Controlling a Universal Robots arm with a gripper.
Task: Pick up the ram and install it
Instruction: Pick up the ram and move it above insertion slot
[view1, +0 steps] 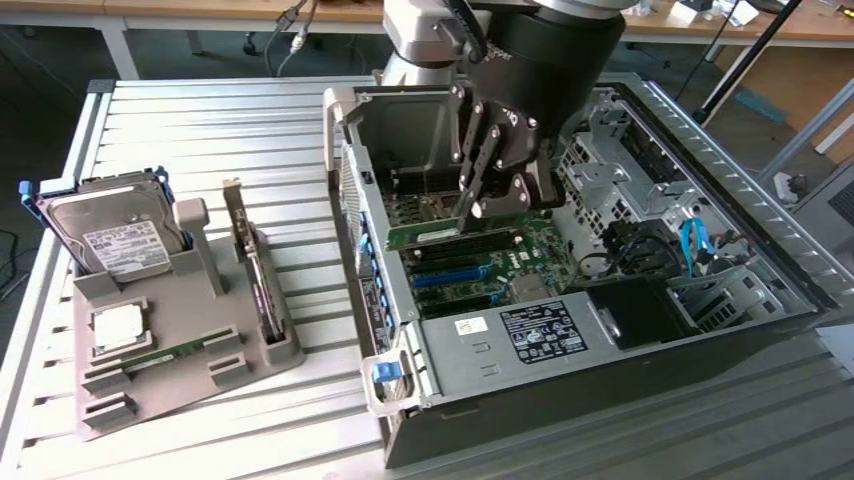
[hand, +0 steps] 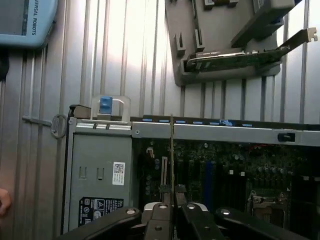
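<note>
Black fingers (view1: 497, 200) pinch a thin green ram (view1: 424, 236) inside the open computer.
The fingers are closed tight on the ram, a long, flat stick held on its edge just above the dark slots in the metal computer case (view1: 694, 130). In the wrist view the ram (hand: 172, 160) looks like a thin line between two fingers (hand: 159, 222). There are two green sticks: one is held, and the second stick (view1: 167, 355) stands on its edge in the grey plastic holder (view1: 200, 385). The holder also carries one shiny hard drive (view1: 120, 240), one square silver chip (view1: 116, 327) and one dark card (view1: 256, 275) with a metal bracket. Everything sits on a ribbed metal surface (view1: 200, 130).
</note>
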